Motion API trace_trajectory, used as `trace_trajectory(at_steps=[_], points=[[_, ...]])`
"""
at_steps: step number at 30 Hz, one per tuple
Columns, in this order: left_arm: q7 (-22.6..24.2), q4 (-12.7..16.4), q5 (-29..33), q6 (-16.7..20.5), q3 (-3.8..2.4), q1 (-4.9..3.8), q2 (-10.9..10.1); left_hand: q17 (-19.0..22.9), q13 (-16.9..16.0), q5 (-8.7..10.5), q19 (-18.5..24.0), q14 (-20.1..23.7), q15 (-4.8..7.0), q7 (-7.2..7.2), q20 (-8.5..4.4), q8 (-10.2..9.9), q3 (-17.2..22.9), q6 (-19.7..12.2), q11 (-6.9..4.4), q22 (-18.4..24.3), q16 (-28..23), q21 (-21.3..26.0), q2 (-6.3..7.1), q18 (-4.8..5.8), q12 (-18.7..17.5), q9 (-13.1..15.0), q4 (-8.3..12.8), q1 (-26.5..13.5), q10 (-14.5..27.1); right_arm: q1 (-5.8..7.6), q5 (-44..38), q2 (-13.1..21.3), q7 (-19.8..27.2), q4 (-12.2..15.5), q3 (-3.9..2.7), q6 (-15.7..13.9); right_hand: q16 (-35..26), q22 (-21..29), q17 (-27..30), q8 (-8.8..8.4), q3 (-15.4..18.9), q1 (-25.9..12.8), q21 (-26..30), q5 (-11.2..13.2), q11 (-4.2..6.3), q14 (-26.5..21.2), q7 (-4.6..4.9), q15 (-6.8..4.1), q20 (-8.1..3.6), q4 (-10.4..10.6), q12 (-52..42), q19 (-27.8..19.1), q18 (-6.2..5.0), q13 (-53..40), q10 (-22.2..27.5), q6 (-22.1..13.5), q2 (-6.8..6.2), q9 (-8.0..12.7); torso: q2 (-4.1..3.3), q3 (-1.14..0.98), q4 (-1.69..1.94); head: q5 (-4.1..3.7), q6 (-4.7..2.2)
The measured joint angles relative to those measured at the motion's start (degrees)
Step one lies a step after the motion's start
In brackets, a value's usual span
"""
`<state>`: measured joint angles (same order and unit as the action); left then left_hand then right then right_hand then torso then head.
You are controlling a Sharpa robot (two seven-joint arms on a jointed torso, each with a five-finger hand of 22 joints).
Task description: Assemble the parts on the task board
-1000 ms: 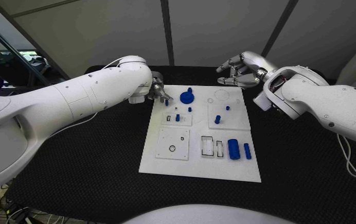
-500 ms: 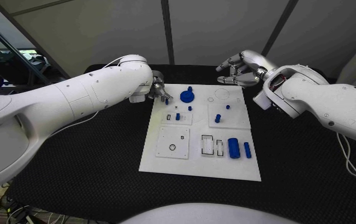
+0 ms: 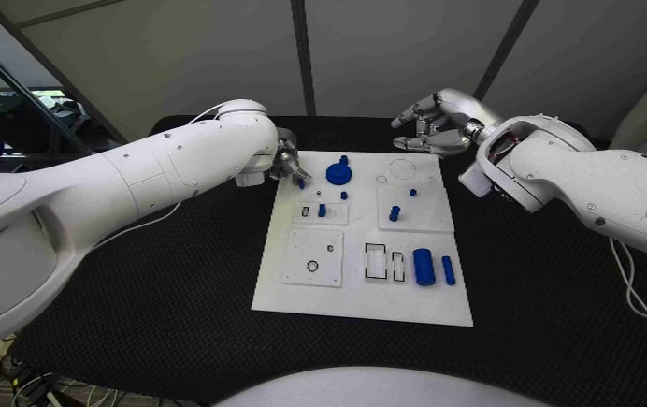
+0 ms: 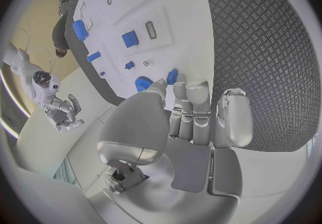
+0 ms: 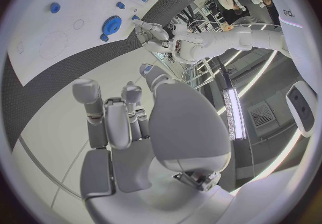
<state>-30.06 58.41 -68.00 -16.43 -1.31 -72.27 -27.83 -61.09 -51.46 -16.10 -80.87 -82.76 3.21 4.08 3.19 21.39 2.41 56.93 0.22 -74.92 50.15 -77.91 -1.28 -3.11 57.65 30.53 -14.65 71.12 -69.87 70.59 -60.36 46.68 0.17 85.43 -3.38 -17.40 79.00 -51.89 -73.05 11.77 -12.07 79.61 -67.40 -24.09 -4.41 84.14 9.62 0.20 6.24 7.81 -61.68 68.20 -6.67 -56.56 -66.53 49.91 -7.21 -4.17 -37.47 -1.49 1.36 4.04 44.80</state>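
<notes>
The white task board (image 3: 344, 299) lies mid-table, also seen in the left wrist view (image 4: 174, 9) and the right wrist view (image 5: 40, 68). On it stand a blue gear (image 3: 340, 178) (image 5: 112, 22), small blue pegs (image 3: 394, 212) (image 3: 321, 210), a blue cylinder (image 3: 424, 268) and a blue bar (image 3: 448, 271). My left hand (image 3: 287, 166) hovers at the board's far left corner, its fingertips close to a small blue part (image 3: 301, 181) (image 4: 172, 76). My right hand (image 3: 438, 126) hangs beyond the far right corner, fingers loosely bent, holding nothing (image 5: 127, 127).
Two raised white plates sit on the board's left side, one with a ring hole (image 3: 313, 267), and rectangular slots (image 3: 387, 265) lie next to the cylinder. Black textured table (image 3: 162, 295) surrounds the board on all sides.
My right hand has stayed in place. The left hand stays at the board's corner by the small part.
</notes>
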Motion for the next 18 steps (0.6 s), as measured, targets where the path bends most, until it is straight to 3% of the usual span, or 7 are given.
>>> trace_trajectory(at_steps=[6,11,16,18], points=[[0.0,0.0,0.1,-0.1,0.0,0.11,0.0,0.0,0.1,0.0,0.0,0.0,0.0,-0.21,0.0,0.0,0.4,0.2,0.0,0.0,0.0,0.0,-0.24,0.0,0.0,-0.1,0.4,0.7,0.0,0.0,0.0,0.0,0.0,0.0,0.0,0.0,0.0,0.0,0.0,0.0,0.0,0.0,0.0,0.0,0.0,0.0,0.0,0.0,0.0,0.0,0.0,0.0,0.0,0.0,0.0,0.0,0.0,0.0,0.0,0.0,0.0,-0.03,0.12],[0.0,0.1,0.3,-0.1,0.0,0.14,0.0,0.0,0.3,0.0,-0.1,-0.2,0.18,-0.41,-0.14,0.4,2.3,0.4,-0.21,0.0,0.2,0.0,-1.22,0.0,0.0,-0.3,2.3,3.8,-0.2,0.0,0.0,0.0,0.0,0.0,0.0,0.0,0.0,0.0,0.0,0.0,0.0,0.0,0.0,0.0,0.0,0.0,0.0,0.0,0.0,0.0,0.0,0.0,0.0,0.0,0.0,0.0,0.0,0.0,0.0,0.0,0.0,-0.02,0.12],[0.0,0.3,1.4,0.2,0.0,0.21,-0.3,0.0,1.1,0.12,-0.2,-0.2,0.18,-0.29,-0.21,0.5,8.7,0.1,-0.47,0.0,0.2,0.0,-1.51,0.0,-0.9,-0.5,4.6,6.3,0.1,0.0,0.0,0.0,0.0,0.0,0.0,0.1,0.0,0.0,0.0,0.0,0.0,0.0,0.0,0.0,0.0,0.0,0.0,0.0,0.0,0.0,0.0,0.0,0.0,0.0,0.0,0.0,0.0,0.0,0.02,0.0,0.01,0.04,0.22],[0.1,0.6,2.0,0.6,0.0,0.25,-0.6,0.0,1.3,-0.06,-0.2,-0.2,0.18,-0.28,-0.21,1.3,10.2,-0.1,-0.38,0.0,0.2,0.0,-1.28,0.01,-0.9,-0.3,3.9,6.6,0.2,0.0,0.0,0.0,0.0,-0.1,0.0,0.1,0.0,0.0,0.0,0.0,0.0,0.0,0.0,0.0,0.0,0.0,0.0,0.0,0.0,0.0,0.0,0.0,0.0,0.0,0.0,0.0,0.0,0.0,0.02,0.01,0.04,0.13,0.3]])
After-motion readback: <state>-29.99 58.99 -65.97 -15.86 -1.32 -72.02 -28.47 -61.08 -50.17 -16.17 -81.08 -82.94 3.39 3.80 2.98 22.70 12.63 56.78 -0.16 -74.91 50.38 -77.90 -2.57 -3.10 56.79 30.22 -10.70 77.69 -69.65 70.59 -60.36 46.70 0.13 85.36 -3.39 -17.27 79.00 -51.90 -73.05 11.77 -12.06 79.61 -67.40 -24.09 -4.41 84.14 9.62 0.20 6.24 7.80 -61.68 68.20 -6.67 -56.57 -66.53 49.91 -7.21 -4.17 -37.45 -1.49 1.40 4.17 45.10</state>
